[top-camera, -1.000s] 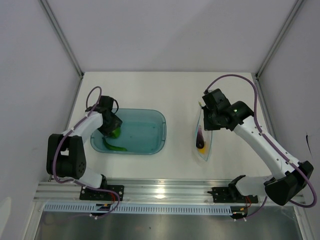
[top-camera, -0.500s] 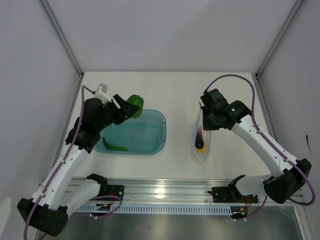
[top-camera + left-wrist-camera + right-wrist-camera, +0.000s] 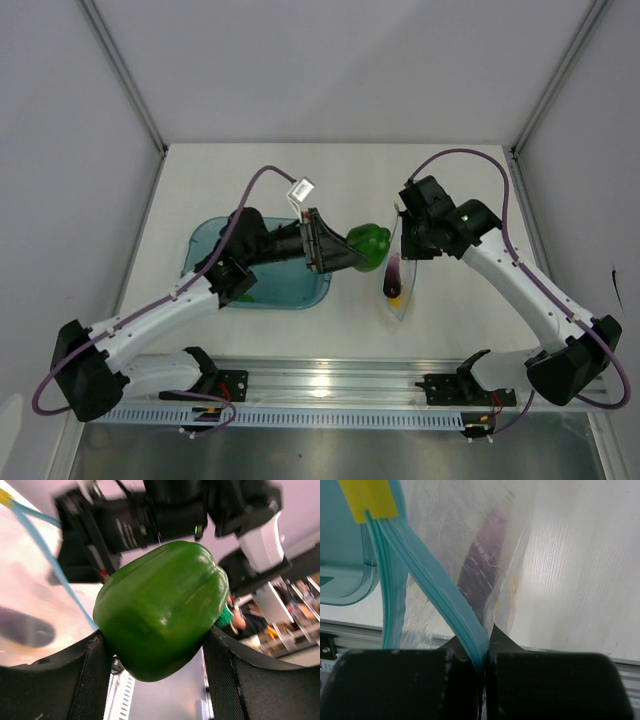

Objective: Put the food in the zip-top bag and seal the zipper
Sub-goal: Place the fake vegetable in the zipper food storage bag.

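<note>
- The left tool (image 3: 352, 256) grips the glossy green vegetable (image 3: 160, 610) between its two fingers, one pad on each side, and holds it in the air.
- In the top view the left arm reaches across the teal tray (image 3: 312, 292), and the green vegetable sits past the tray's right rim, just beside the zip-top bag (image 3: 402, 300) and above the white worktop (image 3: 340, 180).
- The right tool (image 3: 482, 661) is clenched on the zipper (image 3: 437, 587); its jaws pinch one blue-teal strip near the bag's top edge.
- The second strip of the zipper runs apart from the pinched one, so the mouth stands parted; a yellow tab (image 3: 370, 497) sits at the zipper's far end.
- The bag hangs from the right tool, its lower end at the worktop.
- The pink-purple piece (image 3: 481, 567) lies inside the bag, seen through the crinkled clear plastic.
- The yellow-orange fruit (image 3: 396, 293) is also in the bag, just below the pink-purple piece in the top view.
</note>
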{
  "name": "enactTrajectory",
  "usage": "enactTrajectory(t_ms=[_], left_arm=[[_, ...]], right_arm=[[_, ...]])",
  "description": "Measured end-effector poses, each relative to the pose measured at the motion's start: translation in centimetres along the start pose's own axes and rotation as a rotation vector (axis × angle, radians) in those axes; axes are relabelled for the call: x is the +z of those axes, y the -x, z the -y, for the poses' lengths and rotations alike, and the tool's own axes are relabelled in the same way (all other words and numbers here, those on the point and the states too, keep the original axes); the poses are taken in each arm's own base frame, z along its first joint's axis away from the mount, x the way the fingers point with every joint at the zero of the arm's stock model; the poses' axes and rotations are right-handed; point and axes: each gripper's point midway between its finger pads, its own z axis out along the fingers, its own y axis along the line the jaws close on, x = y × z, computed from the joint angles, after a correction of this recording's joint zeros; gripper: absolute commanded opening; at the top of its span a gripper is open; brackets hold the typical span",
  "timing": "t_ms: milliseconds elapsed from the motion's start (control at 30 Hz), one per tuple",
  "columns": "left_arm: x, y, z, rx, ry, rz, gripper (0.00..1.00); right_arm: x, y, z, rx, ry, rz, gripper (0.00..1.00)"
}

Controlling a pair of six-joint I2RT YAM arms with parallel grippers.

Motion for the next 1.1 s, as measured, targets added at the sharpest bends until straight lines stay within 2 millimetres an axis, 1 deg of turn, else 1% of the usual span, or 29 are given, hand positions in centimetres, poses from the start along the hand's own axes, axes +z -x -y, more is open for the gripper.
enactTrajectory(t_ms=[133,200,367,467,633,767,900,1100], left_arm=[[2.4,-3.1,0.3,-0.033,-0.063,-0.091,0.01],[3.4,-4.2,0.2,-0.049,-0.082,-0.121,0.0],[5.0,-6.3,-0.5,-0.103,-0.102,-0.174,0.01],[5.6,-7.0,-0.9,-0.118,-0.103,-0.188,0.0],[5.9,-7.9,-1.9,-0.14,-0.058,-0.202,0.01],[5.8,-8.6,-3.9,-0.153,0.04,-0.213,0.0],[5.3,-9.3,-5.4,-0.155,0.13,-0.223,0.01],[3.9,-9.1,-7.5,-0.134,0.305,-0.185,0.01]], right_arm=[[-0.2,0.2,-0.3,0.01,0.011,0.006,0.0],[-0.3,0.2,-0.3,0.013,0.012,0.006,0.0],[-0.3,0.2,-0.3,0.019,0.013,0.007,0.0],[-0.4,0.2,-0.3,0.021,0.014,0.009,0.0],[-0.4,0.3,-0.3,0.021,0.015,0.011,0.0],[-0.8,0.3,-0.2,0.023,0.02,0.02,0.0],[-1.1,0.4,-0.1,0.027,0.019,0.029,0.0],[-1.4,0.3,-0.3,0.032,0.038,0.028,0.0]])
